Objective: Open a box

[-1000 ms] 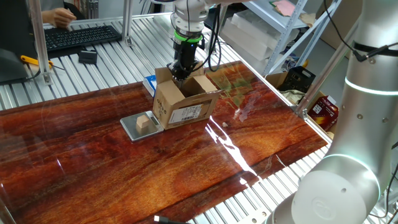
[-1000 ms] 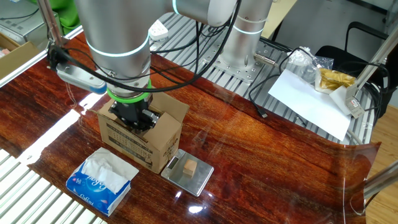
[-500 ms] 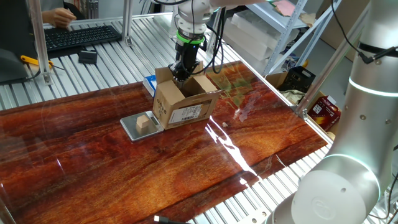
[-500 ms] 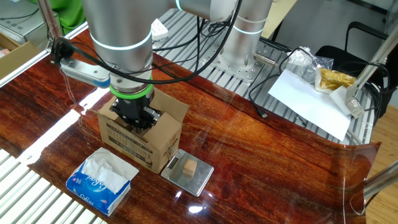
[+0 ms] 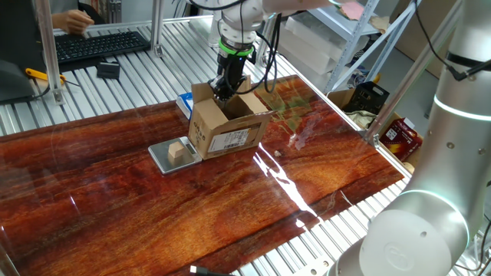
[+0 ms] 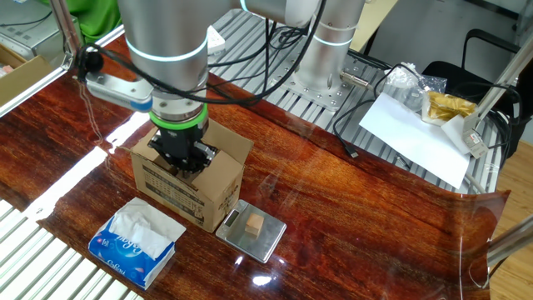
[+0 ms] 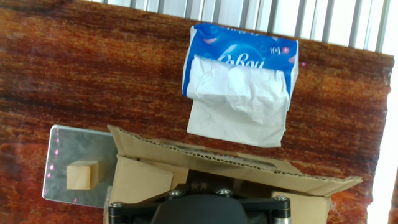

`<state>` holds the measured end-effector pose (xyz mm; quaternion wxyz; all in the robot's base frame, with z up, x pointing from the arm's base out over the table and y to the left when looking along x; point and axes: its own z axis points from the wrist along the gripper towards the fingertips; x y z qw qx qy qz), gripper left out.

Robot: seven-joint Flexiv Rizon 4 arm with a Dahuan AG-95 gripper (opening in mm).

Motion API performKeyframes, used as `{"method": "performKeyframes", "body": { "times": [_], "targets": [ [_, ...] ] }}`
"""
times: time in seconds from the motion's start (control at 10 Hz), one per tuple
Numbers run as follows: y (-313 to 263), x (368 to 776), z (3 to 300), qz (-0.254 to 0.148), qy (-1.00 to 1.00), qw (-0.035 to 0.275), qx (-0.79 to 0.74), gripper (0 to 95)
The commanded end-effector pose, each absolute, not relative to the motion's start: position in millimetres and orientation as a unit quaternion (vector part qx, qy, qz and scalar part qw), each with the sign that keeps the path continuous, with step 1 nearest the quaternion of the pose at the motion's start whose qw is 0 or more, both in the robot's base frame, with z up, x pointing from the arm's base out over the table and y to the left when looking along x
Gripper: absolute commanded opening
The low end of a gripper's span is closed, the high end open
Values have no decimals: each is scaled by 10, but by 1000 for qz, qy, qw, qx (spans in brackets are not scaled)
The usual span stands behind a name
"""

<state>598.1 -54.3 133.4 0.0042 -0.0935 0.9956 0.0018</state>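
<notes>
The box is a small brown carton standing on the wooden table, its top flaps up and its white label facing the front in one fixed view. My gripper points straight down into the box's open top, close to the upright flap on the tissue packet's side. From the other side the box shows a printed wall, and the gripper dips between the flaps. In the hand view the fingertips sit pressed together, shut, just inside the long flap. Nothing shows between them.
A blue-and-white tissue packet lies beside the box. A small metal plate carrying a tan wooden cube sits at the box's other side. A keyboard and a person's hand are at the back. White paper lies off the table.
The arm's wrist has shifted slightly sideways above the box, while the fingertips stay in the box's top. The box and its flaps look unmoved.
</notes>
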Motion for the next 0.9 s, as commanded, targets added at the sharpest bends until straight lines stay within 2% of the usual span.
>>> {"method": "performKeyframes", "body": {
  "times": [0.1, 0.4, 0.9],
  "targets": [
    [-545, 5975, 1333, 0, 995, 13, -99, 0],
    [-545, 5975, 1333, -3, 995, -3, -100, 0],
    [-613, 5933, 1358, -4, 994, -5, -109, 0]
  ]
}}
